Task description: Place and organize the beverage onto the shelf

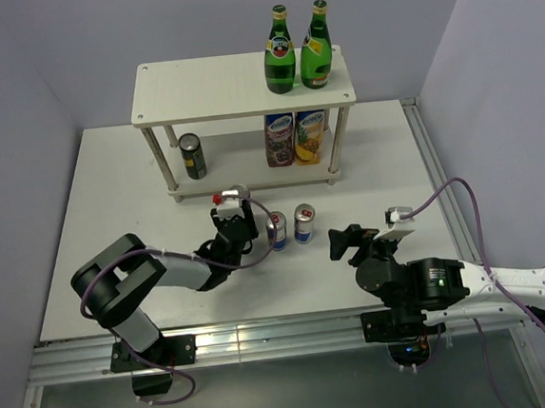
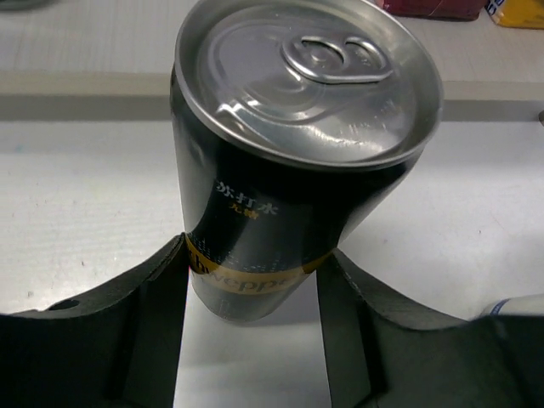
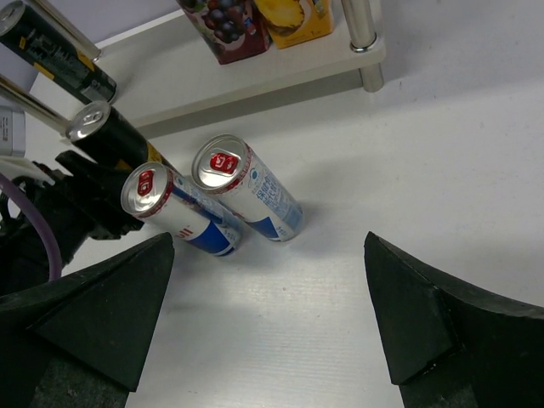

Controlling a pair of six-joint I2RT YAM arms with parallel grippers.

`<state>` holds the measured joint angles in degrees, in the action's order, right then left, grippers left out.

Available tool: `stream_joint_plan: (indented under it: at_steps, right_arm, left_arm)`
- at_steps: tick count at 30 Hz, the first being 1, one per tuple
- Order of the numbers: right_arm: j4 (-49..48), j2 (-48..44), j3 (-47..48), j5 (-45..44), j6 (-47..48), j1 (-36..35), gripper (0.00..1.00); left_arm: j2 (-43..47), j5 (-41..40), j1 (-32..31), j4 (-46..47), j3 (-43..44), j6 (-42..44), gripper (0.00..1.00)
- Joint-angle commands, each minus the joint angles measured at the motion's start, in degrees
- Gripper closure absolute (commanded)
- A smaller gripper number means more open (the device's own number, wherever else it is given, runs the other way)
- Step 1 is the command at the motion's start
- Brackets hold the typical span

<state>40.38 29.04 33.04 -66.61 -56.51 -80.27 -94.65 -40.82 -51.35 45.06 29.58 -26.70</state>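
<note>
Low grip on a dark can, with close neighbours

The left fingers [image 2: 127, 340] are closed on a dark can [image 2: 297, 170] at its gold band, toward its lower end, just in front of the shelf [image 1: 205, 86]. The right fingers [image 3: 93, 314] hang wide apart and empty over the tabletop [image 1: 110, 199]. Held so low, the can may tilt or slip once it is lifted. The two blue-and-silver cans [image 1: 277, 230] stand just beside the left wrist, so a sideways swing could topple them. On its way to the lower board [image 1: 240, 164], the can could strike the top board's edge, a white leg [image 1: 170, 165], or the dark can already there [image 1: 192, 156].
</note>
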Motion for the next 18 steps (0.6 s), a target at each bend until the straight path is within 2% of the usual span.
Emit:
stream_joint_plan:
  at_steps: [1, 9, 18]
  right_arm:
    - [-2.2, -0.6, -0.6, -1.9, 0.3, -0.3, 0.0]
    - [-2.3, -1.1, -0.8, -2.0, 0.4, -0.4, 0.0]
    - [-2.9, -1.0, -1.0, -1.9, 1.0, -0.3, 0.0]
  left_arm:
    - [3.8, -0.5, 1.7, 0.4, 6.3, 5.3, 1.0]
    - [4.7, 2.0, 5.8, -3.0, 15.0, 9.8, 1.0]
    - [-2.8, 6.4, 11.9, -3.8, 25.8, 11.8, 1.0]
